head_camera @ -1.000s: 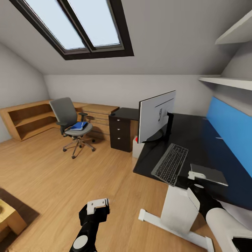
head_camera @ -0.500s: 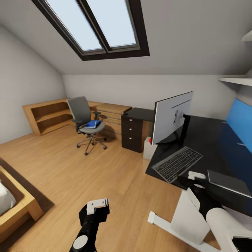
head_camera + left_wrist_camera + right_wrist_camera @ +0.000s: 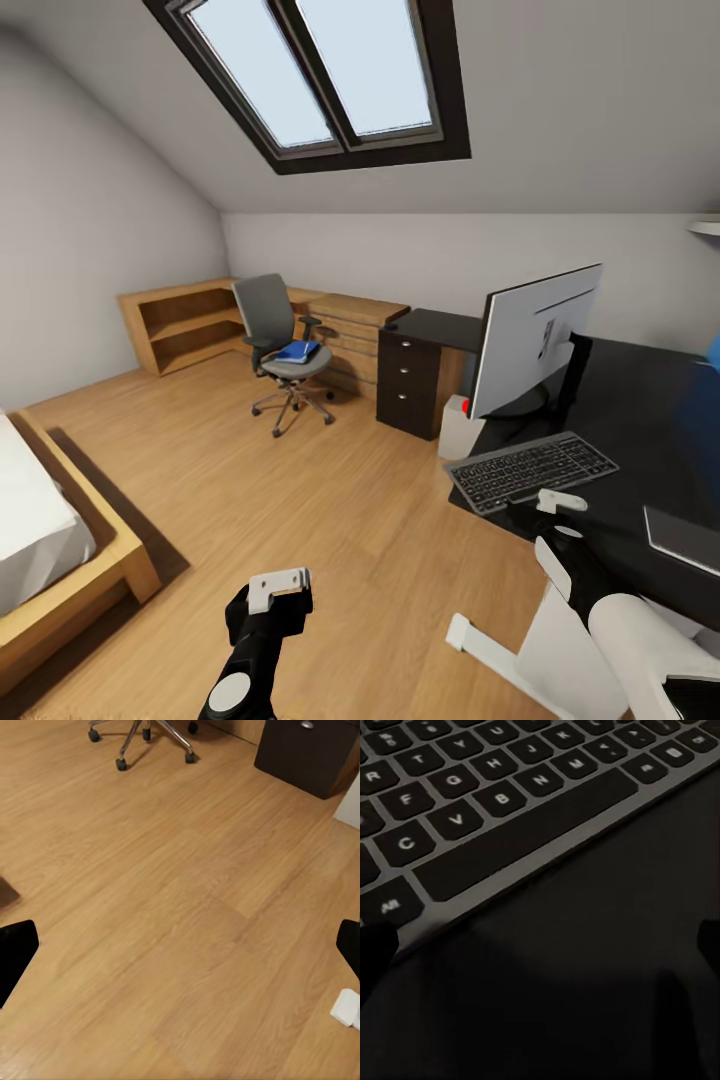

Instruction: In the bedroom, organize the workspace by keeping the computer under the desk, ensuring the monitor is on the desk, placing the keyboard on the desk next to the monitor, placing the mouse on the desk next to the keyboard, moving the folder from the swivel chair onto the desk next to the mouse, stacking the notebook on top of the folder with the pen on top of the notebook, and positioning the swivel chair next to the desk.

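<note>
I'm looking across the bedroom [image 3: 150, 250]: the desk [image 3: 640, 440] is sitting at my right, its tabletop carrying the monitor [image 3: 535, 340] with the keyboard [image 3: 530, 470] lying just in front of it. The swivel chair [image 3: 285, 340] is standing well apart by the oak shelves [image 3: 185, 320], with the folder [image 3: 299, 351] lying on its seat. My right gripper [image 3: 556, 503] is hovering at the tabletop edge just beside the keyboard, fingers apart. My left gripper [image 3: 280, 588] is hanging over the floor [image 3: 180, 915], fingers apart.

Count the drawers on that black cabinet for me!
3, stacked one above another on the front of the black drawer cabinet, which stands between the wooden dresser and the monitor.
</note>
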